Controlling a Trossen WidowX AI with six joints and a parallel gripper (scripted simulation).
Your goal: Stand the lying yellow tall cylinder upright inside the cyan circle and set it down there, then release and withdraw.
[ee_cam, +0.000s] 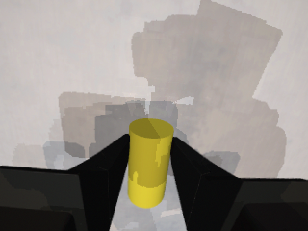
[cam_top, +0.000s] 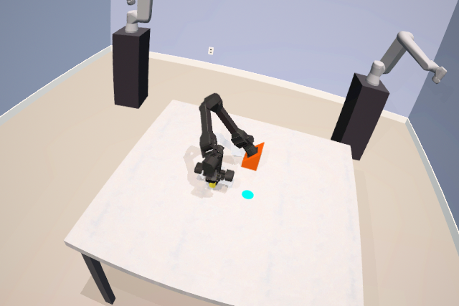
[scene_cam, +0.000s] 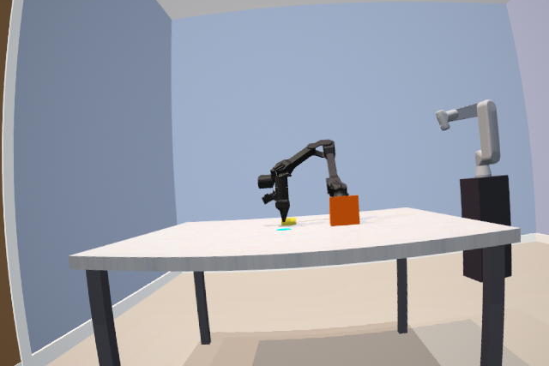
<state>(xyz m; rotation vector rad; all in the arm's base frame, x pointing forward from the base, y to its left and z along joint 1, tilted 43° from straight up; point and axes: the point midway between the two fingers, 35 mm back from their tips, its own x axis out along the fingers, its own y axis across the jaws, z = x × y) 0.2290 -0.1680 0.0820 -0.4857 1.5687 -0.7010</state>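
The smooth yellow tall cylinder [ee_cam: 150,164] lay on its side on the white table top [cam_top: 259,251], lengthwise between the jaws, its far round end pointing away from the wrist. The black parallel-jaw gripper [ee_cam: 150,166] had its two fingers pressed against the curved flanks, one on each side; the jaws were closed on the cylinder, gripping it across its width. In the exterior view the gripper [scene_cam: 283,215] pointed straight down, with the cylinder [scene_cam: 289,221] at its tips and at table level.

For the step in hand, the grip was best judged as across the diameter and near mid-length. A round, smooth body was likely to roll or pivot between flat pads, so firm closure before lifting was advisable. The lift called for a straight rise first, then a wrist rotation bringing the long axis vertical, with enough height that the lower end would not scrape the table.

The flat cyan circle [cam_top: 247,194] lay near the jaws, off to one side and apart from the cylinder [cam_top: 211,184]. It looked only somewhat wider than the cylinder's end face, so centring before lowering mattered.

The orange block [cam_top: 253,157] at the arm's base stood behind the jaws, well apart from the circle. Table edges were well apart from the jaws on every side, leaving open room for the carry and an upward withdrawal.
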